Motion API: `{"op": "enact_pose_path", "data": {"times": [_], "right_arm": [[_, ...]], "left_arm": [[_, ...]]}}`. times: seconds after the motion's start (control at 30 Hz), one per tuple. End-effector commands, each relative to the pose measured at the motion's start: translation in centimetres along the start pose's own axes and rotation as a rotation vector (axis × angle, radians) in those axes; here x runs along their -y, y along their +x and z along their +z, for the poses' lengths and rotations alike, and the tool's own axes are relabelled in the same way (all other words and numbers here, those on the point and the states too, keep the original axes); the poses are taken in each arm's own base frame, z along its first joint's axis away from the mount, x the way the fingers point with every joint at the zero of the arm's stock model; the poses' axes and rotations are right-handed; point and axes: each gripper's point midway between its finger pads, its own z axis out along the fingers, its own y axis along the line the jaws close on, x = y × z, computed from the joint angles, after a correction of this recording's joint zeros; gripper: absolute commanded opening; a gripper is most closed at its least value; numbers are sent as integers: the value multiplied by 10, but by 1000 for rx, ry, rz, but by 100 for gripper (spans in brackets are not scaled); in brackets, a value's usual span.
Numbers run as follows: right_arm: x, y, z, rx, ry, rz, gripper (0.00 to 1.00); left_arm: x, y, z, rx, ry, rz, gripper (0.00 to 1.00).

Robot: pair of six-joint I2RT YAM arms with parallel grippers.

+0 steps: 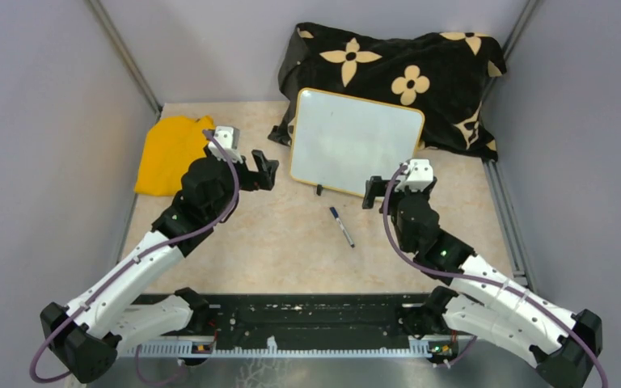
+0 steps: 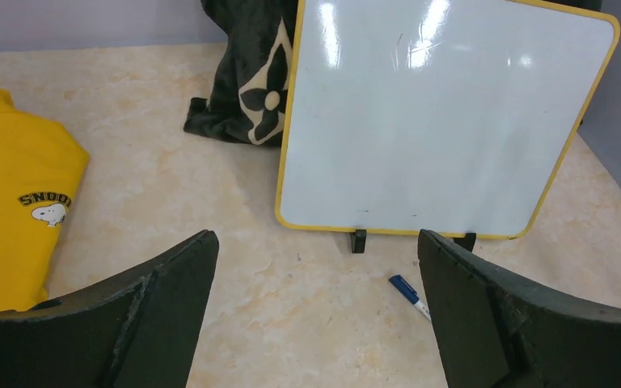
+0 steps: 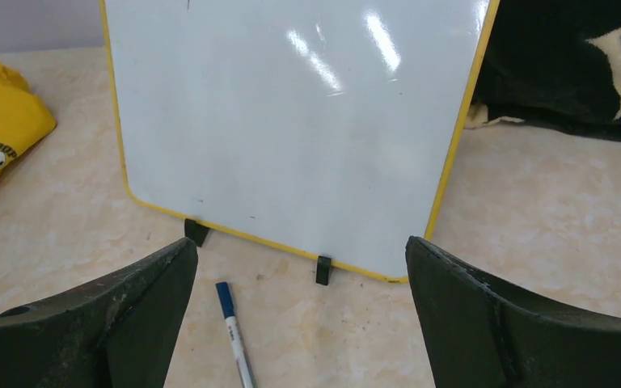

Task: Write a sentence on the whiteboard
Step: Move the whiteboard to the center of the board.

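Beige surface (image 1: 291, 250). Black flowered cloth (image 1: 445, 73) heaped at far edge. The whiteboard (image 1: 356, 141) stands on its feet, leaning back against the cloth, face plain white. Yellow garment (image 1: 170, 153) far left. Left hand (image 2: 315, 234) and right hand (image 3: 299, 242) both released, jaws wide, facing board. Blue-capped marker (image 1: 341, 226) lies near board's foot.

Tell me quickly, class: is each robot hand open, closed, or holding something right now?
Left hand: open, holding nothing.
Right hand: open, holding nothing.
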Motion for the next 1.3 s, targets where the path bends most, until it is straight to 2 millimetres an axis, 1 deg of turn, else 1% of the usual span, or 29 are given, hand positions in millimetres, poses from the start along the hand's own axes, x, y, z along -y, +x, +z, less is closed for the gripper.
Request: {"op": "enact_pose_path", "data": {"times": [0.0, 0.1, 0.37, 0.47, 0.6, 0.67, 0.73, 0.9, 1.07, 1.17, 1.27], "right_arm": [[-3, -20, -4, 91, -26, 65, 98], [-6, -22, -6, 91, -54, 62, 98], [-4, -19, -5, 18, -24, -1, 99], [-11, -21, -7, -3, -67, -23, 99], [-31, -20, -11, -46, -178, -51, 96], [-39, -10, -10, -83, -206, -52, 95], [-47, 6, -7, -135, -231, -60, 94], [-62, 57, 4, -300, -239, -85, 93], [-68, 94, 9, -371, -248, -63, 93], [-71, 111, 11, -405, -252, -63, 89], [-66, 124, 16, -431, -207, -62, 83]], "left_arm": [[0, -16, -2, 65, -1, -21, 99], [2, -14, 1, 53, 2, -19, 99], [4, -13, 0, 51, 20, -14, 99], [5, -11, 0, 50, 25, -7, 99], [4, -7, 1, 46, 23, -11, 99], [5, -8, 2, 66, 27, -22, 99], [6, -5, 3, 68, 42, -16, 99], [7, -2, 3, 68, 51, -5, 99], [9, 1, 5, 49, 62, 6, 99], [9, 3, 6, 41, 62, 11, 99], [9, 4, 7, 36, 64, 12, 99]]}}
